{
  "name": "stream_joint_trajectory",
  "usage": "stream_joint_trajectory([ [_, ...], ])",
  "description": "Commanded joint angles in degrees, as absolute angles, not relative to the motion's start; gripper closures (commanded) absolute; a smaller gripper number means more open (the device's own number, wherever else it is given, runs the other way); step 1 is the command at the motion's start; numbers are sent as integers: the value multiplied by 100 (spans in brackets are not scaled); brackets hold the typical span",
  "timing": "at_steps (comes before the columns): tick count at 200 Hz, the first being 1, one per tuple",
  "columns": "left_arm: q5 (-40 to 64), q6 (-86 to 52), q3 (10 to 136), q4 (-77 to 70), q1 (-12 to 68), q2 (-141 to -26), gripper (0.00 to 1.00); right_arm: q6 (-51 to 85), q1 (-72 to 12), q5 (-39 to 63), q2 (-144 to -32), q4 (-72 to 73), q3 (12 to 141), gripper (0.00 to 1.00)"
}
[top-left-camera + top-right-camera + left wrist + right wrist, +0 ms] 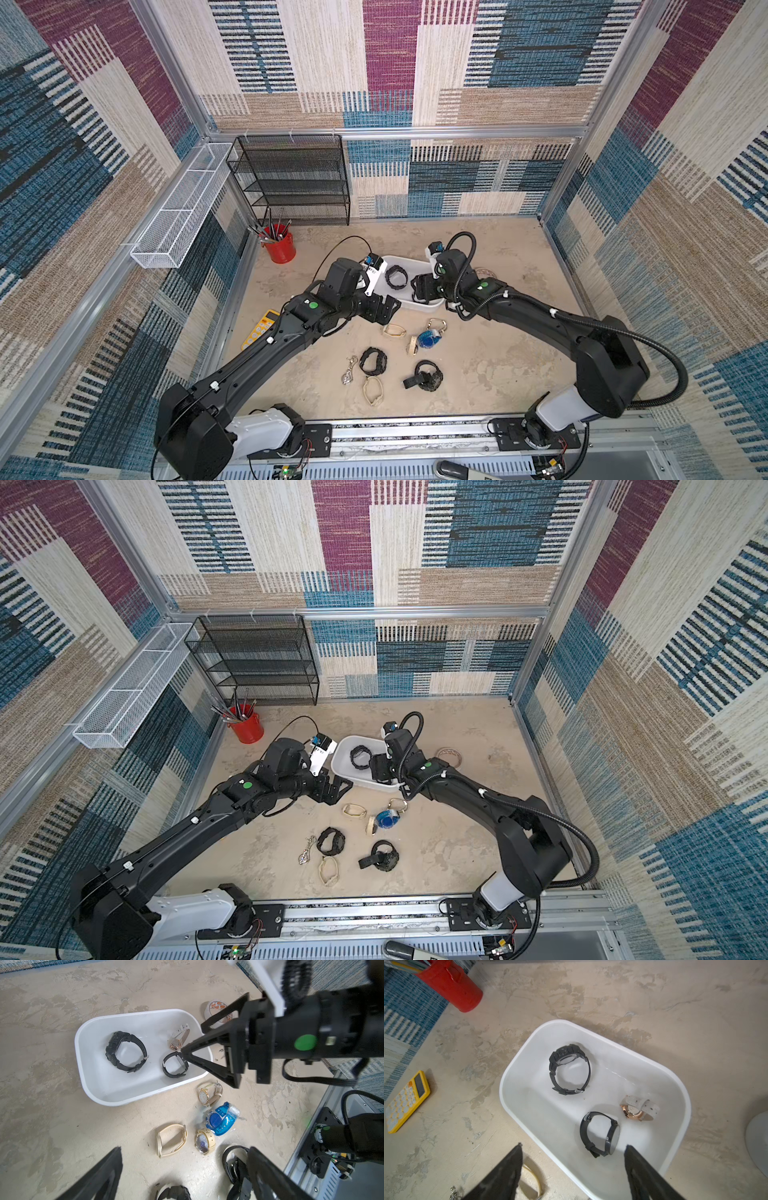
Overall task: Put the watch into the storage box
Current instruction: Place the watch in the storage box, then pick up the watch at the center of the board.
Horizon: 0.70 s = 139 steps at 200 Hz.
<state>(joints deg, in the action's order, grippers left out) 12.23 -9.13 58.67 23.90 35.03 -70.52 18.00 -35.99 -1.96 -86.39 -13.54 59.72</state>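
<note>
The white storage box sits mid-table in both top views. Inside lie a chunky black watch, a slim black watch and a white-strapped rose-gold watch. My right gripper hangs open over the box's near end, the slim watch lying free just beyond its fingertips. Beside the box's near left corner, my left gripper is open and empty above the table. Several more watches lie loose in front of the box, among them a cream one, a blue one and a black one.
A red cup of brushes stands at the back left, with a yellow calculator by the left wall. A tape roll lies right of the box. A keychain lies among the loose watches. A black mesh shelf and a white wire basket line the back left.
</note>
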Motion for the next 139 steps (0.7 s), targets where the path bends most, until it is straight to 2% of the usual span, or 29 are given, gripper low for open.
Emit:
stream_joint_trajectory([
  [1,1126,-831,5946,2455,3507,-7092,5,1770,-3603,-137,-8067,-970,5474,12],
  [28,1134,-844,5959,2476,3507,-7148,5,1573,-3602,71,-7207,-474,4611,0],
  [58,1081,-849,5976,2477,3507,-7190,5,1528,-3604,367,-6631,-278,4191,0],
  [103,629,-866,6035,2692,3507,-7199,6,1547,-3603,352,-6483,-232,4114,0],
  [139,-18,-1467,5916,3394,3507,-6809,13,1437,-3604,363,-6438,-167,4095,0],
])
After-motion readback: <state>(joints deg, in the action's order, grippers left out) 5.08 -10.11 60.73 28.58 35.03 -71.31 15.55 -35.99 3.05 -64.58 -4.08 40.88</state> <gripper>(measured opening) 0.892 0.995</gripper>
